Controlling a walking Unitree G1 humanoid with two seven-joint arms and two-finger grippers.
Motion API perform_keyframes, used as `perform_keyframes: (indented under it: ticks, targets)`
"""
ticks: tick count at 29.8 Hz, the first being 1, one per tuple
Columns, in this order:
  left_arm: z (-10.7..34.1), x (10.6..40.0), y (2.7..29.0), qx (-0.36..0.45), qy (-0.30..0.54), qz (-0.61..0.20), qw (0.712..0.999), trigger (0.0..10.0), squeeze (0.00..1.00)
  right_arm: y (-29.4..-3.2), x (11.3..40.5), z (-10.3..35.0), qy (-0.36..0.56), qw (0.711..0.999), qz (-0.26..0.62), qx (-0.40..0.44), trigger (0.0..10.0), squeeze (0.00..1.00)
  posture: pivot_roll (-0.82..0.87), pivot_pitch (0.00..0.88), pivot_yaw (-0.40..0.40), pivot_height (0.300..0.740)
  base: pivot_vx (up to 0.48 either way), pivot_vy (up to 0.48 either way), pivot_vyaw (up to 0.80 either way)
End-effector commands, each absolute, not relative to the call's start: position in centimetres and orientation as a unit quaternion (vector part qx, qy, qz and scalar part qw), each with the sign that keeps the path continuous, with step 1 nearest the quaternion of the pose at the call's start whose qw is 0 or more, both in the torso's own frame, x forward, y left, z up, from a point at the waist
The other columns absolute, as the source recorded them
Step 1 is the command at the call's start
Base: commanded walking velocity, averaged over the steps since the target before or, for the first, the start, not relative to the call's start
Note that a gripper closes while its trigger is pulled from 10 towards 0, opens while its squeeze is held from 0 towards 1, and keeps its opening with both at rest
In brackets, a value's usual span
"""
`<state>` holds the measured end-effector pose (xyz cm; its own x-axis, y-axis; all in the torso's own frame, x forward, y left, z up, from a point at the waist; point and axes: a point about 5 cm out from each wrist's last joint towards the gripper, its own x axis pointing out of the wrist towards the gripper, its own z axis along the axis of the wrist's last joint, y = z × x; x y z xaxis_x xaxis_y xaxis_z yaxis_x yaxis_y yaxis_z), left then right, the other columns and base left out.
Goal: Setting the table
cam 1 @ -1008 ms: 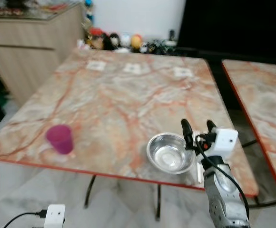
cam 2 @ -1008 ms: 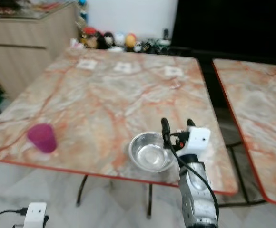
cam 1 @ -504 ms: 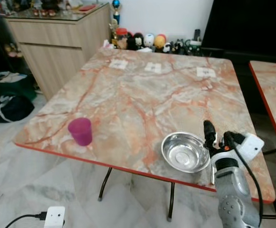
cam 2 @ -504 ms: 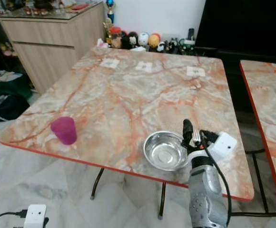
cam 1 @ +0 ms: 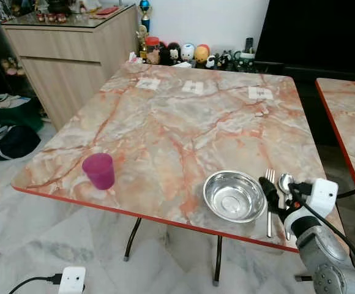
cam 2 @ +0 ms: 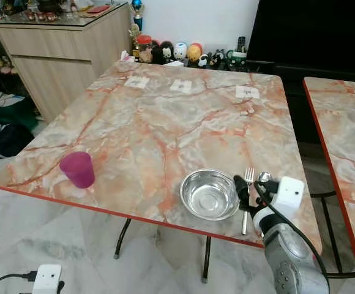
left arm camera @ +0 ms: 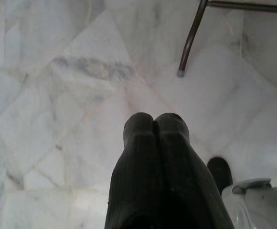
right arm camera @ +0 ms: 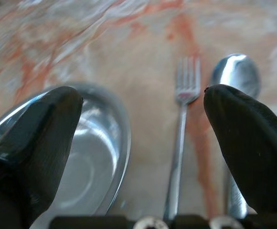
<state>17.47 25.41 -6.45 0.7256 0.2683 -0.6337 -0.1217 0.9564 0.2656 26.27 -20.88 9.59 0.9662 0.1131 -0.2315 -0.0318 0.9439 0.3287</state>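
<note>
Right claw (cam 1: 281,191) hovers spread wide and empty over the near right edge of the orange-veined marble tabletop (cam 1: 183,122), its two black fingers (right arm camera: 38,138) framing the cutlery in the right wrist view. A slim silver metal fork (cam 1: 269,202) lies flat just right of the round shiny steel bowl (cam 1: 234,196), tines toward the far side, handle toward the near edge. A silver spoon (cam 1: 286,184) lies just beside the fork, parallel, its bowl end also at the far side. The silver right arm (cam 1: 321,257) reaches up from below the near edge, with a white box (cam 1: 322,195) at its wrist. A magenta plastic cup (cam 1: 98,171) stands upright near the left edge, well apart from the bowl. Left claw (left arm camera: 154,125) hangs above the pale marble floor (left arm camera: 57,95), its fingers pressed together.
</note>
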Motion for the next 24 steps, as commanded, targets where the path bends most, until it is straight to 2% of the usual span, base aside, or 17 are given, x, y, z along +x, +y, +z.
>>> perform_keyframes:
  ticks: [1,8,16,17,18,19,20,21,22,23,24]
  targets:
    - [-6.6,17.2,25.4,0.107,0.361,0.105,0.920,10.0,0.00,-20.7,26.4,9.5,0.130,0.976,0.053,0.167,10.0,0.00,-0.01,0.000,-0.009,0.740,0.000,0.000,0.00]
    - [-6.6,17.2,25.4,0.104,0.360,0.109,0.921,10.0,0.00,-19.7,28.2,9.2,0.142,0.970,0.057,0.190,10.0,0.00,0.01,0.000,-0.013,0.740,0.000,0.000,0.00]
    - [-6.6,16.9,25.7,0.105,0.361,0.114,0.919,10.0,0.00,-18.0,27.8,8.2,0.177,0.959,0.111,0.190,10.0,0.00,0.02,0.000,-0.011,0.740,0.000,0.000,0.00]
    - [-6.7,16.8,25.8,0.106,0.362,0.113,0.919,10.0,0.00,-18.0,27.7,7.9,0.184,0.958,0.108,0.190,8.7,0.00,0.02,0.000,-0.008,0.740,0.000,0.000,0.00]
    - [-6.7,16.8,25.8,0.106,0.362,0.113,0.919,10.0,0.00,-18.0,27.7,7.9,0.184,0.958,0.108,0.190,8.7,0.00,0.02,0.000,-0.008,0.740,0.000,0.000,0.00]
    - [-6.7,16.7,25.7,0.106,0.363,0.112,0.919,10.0,0.00,-18.1,27.6,7.7,0.189,0.958,0.103,0.190,2.2,0.00,0.02,0.000,-0.008,0.740,0.000,0.000,0.00]
    - [-6.8,16.6,25.7,0.108,0.365,0.108,0.918,10.0,0.00,-18.1,27.5,7.4,0.193,0.957,0.097,0.192,0.0,0.00,0.02,0.000,-0.004,0.740,0.000,0.000,0.00]
    - [-6.8,16.6,25.7,0.108,0.365,0.108,0.918,10.0,0.00,-18.1,27.5,7.4,0.193,0.957,0.097,0.192,0.0,0.00,0.02,0.000,-0.004,0.740,0.000,0.000,0.00]
    - [-6.8,16.5,25.6,0.110,0.366,0.105,0.918,10.0,0.00,-18.2,27.3,7.2,0.192,0.958,0.092,0.193,2.5,0.00,0.02,0.000,-0.001,0.740,0.000,0.000,0.00]
    - [-6.8,16.5,25.6,0.110,0.367,0.103,0.918,10.0,0.00,-18.2,27.3,7.2,0.192,0.958,0.090,0.194,10.0,0.00,0.02,0.000,-0.001,0.740,0.000,0.000,0.00]
    - [-6.8,16.5,25.6,0.110,0.366,0.102,0.918,10.0,0.00,-18.2,27.2,7.2,0.193,0.958,0.089,0.195,10.0,0.00,0.01,0.000,0.001,0.740,0.000,0.000,0.00]
